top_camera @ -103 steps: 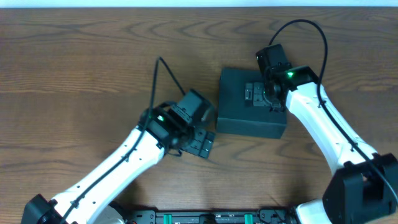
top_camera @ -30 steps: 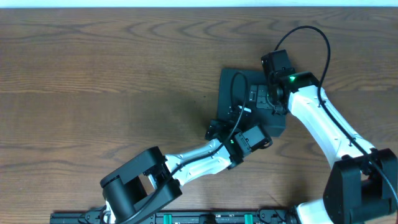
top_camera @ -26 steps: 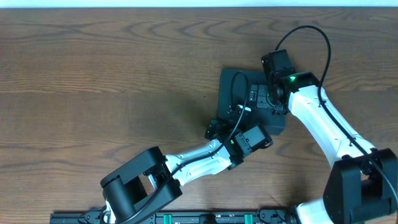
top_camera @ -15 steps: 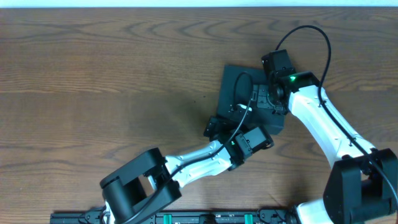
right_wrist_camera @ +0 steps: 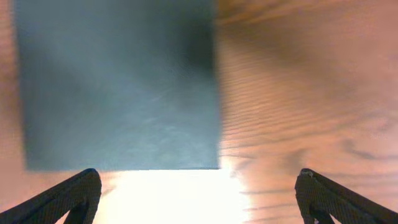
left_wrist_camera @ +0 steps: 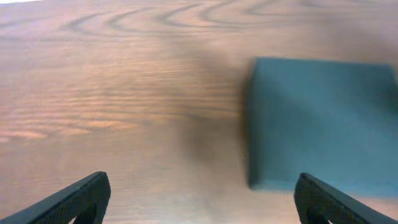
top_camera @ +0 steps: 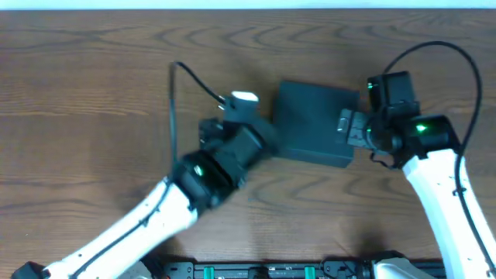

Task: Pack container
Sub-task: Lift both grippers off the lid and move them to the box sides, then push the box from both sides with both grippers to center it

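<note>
The container (top_camera: 310,124) is a dark teal-black square box, lid shut, at the middle of the wooden table. It fills the right of the left wrist view (left_wrist_camera: 323,118) and the upper left of the right wrist view (right_wrist_camera: 118,81). My left gripper (top_camera: 236,130) is open and empty, just left of the box. My right gripper (top_camera: 346,129) is open and empty at the box's right edge, not on it. No snack packets show in any view.
Bare brown wood table (top_camera: 93,93) lies around the box. A black cable (top_camera: 186,77) loops up from the left arm. A bright glare patch (right_wrist_camera: 168,196) lies on the wood in the right wrist view.
My left arm has drawn back from the box's front edge to its left side. My right gripper has come off the box top to its right edge. The box has turned slightly.
</note>
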